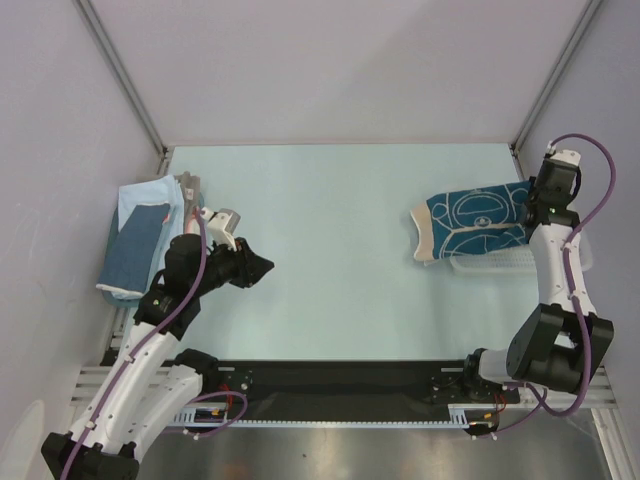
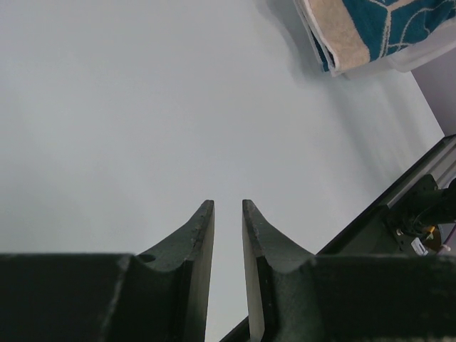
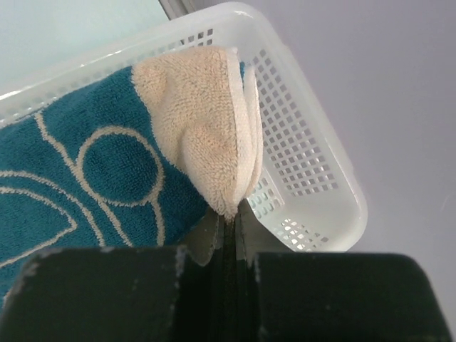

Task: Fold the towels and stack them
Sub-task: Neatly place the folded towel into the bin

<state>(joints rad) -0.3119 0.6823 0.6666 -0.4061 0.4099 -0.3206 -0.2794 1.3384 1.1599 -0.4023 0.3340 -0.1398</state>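
The dark teal towel [image 1: 478, 222] with white line drawing and tan ends lies stretched out nearly flat over the white mesh basket [image 1: 505, 263] at the right. My right gripper [image 1: 537, 206] is shut on its far tan end; the right wrist view shows the jaws [image 3: 229, 217] pinching the tan corner [image 3: 203, 121] above the basket [image 3: 306, 142]. At the left lies a stack of towels: plain light blue [image 1: 148, 194], a darker blue one [image 1: 138, 250] on top, and a grey-beige edge [image 1: 190, 188]. My left gripper [image 1: 260, 267] hangs over bare table right of the stack, jaws [image 2: 226, 204] narrowly apart and empty.
The left wrist view shows the teal towel [image 2: 385, 25] and basket rim [image 2: 427, 53] far across the pale table [image 2: 142, 107]. A black rail [image 1: 340, 385] runs along the near edge. Grey walls enclose the table on three sides.
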